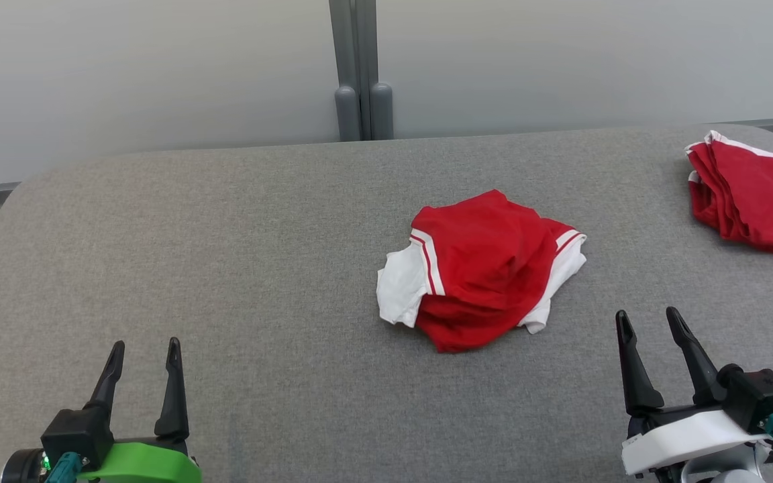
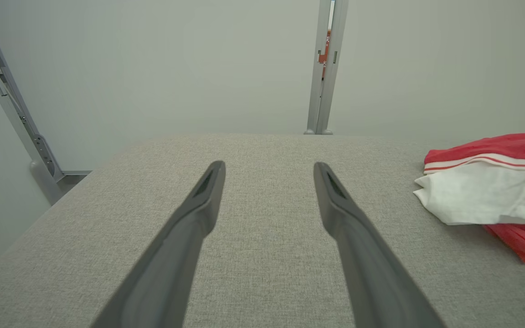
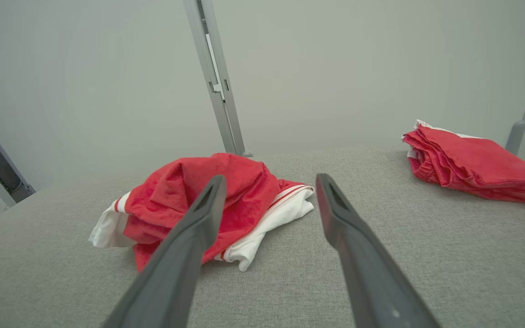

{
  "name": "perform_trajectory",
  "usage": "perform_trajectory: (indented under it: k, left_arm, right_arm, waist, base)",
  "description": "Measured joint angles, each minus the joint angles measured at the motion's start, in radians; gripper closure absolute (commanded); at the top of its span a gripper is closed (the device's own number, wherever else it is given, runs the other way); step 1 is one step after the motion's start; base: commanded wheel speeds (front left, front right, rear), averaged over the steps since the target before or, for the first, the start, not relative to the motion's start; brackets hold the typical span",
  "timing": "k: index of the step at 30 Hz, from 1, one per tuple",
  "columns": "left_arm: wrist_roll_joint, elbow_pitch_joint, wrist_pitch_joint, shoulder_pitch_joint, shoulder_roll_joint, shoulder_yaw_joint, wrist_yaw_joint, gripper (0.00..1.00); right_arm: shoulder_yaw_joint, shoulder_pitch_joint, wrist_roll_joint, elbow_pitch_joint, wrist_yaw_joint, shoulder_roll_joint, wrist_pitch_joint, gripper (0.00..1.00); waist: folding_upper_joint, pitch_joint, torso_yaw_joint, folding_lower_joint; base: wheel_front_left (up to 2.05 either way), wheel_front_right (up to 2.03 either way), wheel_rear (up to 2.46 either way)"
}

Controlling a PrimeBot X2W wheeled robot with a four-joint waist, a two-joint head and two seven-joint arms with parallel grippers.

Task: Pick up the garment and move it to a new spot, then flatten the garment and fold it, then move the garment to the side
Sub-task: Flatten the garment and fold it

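Garment [image 1: 480, 268], red with white parts, lies crumpled on the grey padded table [image 1: 225, 268] in the head view. The left gripper [image 1: 145, 344] is well apart from it, to its near left. The right gripper [image 1: 647, 313] is near it, to its near right. Both are spread wide and hold nothing.

In the left wrist view, that gripper points past the left side of the heap.

In the right wrist view, the heap lies just ahead, and a folded red garment [image 3: 472, 168] rests well beyond it. If you pinch only one layer, the heap may slip out or drag.
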Motion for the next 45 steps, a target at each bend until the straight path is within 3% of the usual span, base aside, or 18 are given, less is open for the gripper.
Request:
perform_trajectory:
  k: [35,45]
  left_arm:
    - [0.035,0.010,0.000,0.000,-0.021,0.029,-0.018,0.00]
    - [0.043,0.014,0.000,-0.017,-0.027,0.016,-0.021,0.00]
  right_arm:
    - [-0.012,-0.003,0.001,0.012,0.000,0.003,0.000,0.00]
    - [-0.006,-0.117,-0.012,0.042,0.000,-0.036,0.000,0.00]
  waist:
    - [0.0000,0.004,-0.007,0.0000]
    - [0.0000,0.036,0.002,0.0000]
  base:
    - [0.00,0.00,0.00]
    - [0.00,0.00,0.00]
